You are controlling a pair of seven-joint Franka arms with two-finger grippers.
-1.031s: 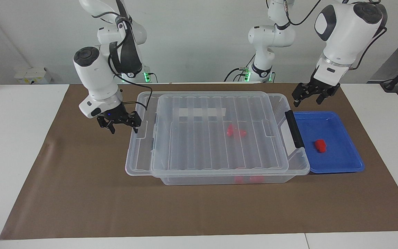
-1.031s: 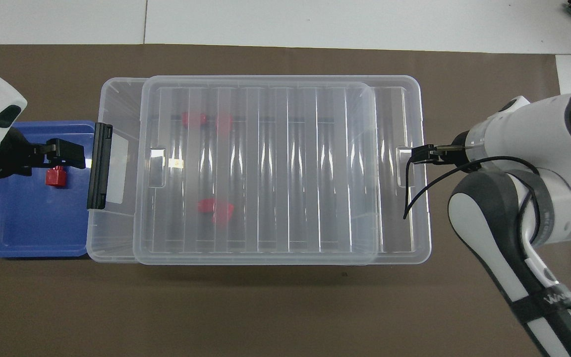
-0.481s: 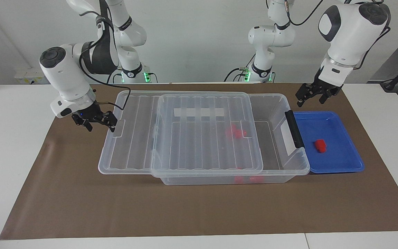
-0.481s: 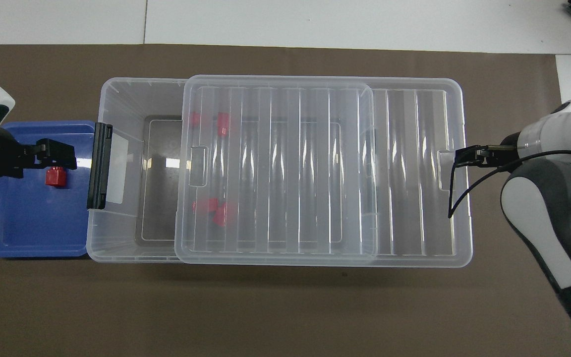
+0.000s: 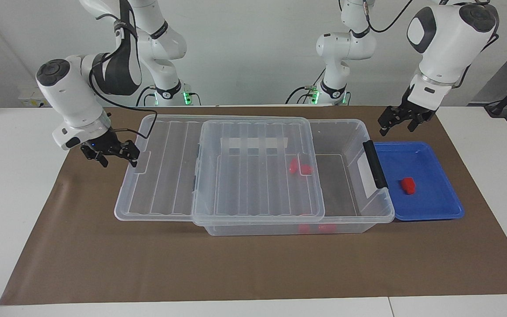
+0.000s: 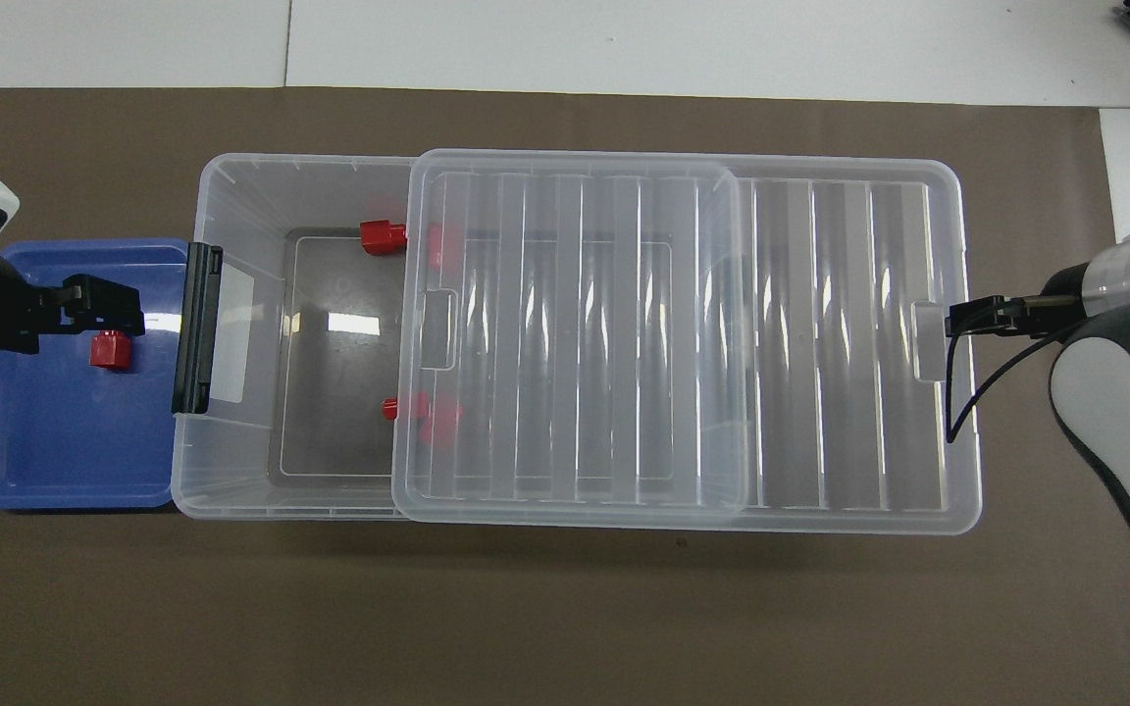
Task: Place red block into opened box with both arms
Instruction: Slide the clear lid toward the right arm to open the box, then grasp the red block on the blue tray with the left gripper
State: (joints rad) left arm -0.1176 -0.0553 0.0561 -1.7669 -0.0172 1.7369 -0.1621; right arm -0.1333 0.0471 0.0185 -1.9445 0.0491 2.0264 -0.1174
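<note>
While the lid [image 5: 218,169] overhangs the box [image 5: 346,176] at the right arm's end, right gripper [image 5: 110,152] jaws spread at its end tab, contact unclear; left gripper [image 5: 401,119] spread, empty, over blue tray [image 5: 434,211] edge; red block [image 5: 408,185] in tray; box end by tray uncovered

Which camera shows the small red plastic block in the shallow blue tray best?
The facing view: the small red plastic block lies fully exposed in the shallow blue tray. In the overhead view the left gripper, hanging above, overlaps the block's edge.
</note>
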